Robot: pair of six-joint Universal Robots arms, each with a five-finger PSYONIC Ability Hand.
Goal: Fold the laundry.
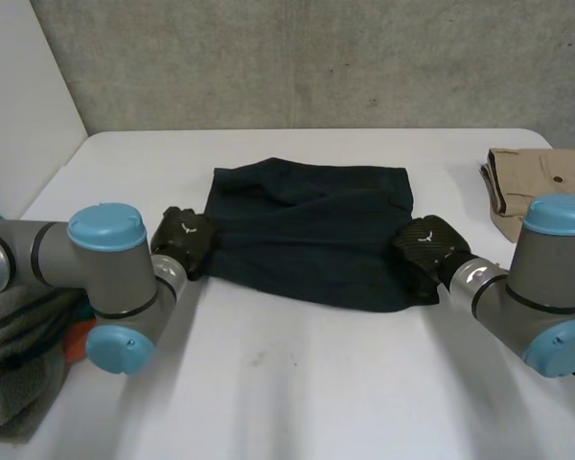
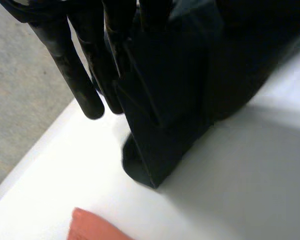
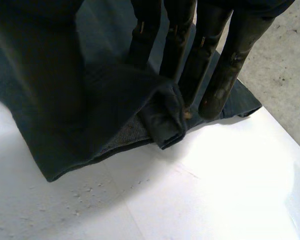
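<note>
A dark navy cloth [image 1: 307, 230] lies spread in the middle of the white table [image 1: 297, 383]. My left hand [image 1: 184, 240] is at the cloth's left edge. In the left wrist view its fingers [image 2: 72, 65] are nearly straight and pinch that edge, and the cloth [image 2: 175, 100] rises off the table with a corner hanging below. My right hand [image 1: 426, 247] is at the cloth's right edge. In the right wrist view its fingers [image 3: 230, 55] press a rolled fold of the cloth [image 3: 65, 110] up from the table.
A folded tan garment [image 1: 537, 187] lies at the table's back right. A pile of grey, orange and teal laundry [image 1: 29, 335] sits at the left beside my left arm, and its orange piece [image 2: 95, 227] lies near the left hand.
</note>
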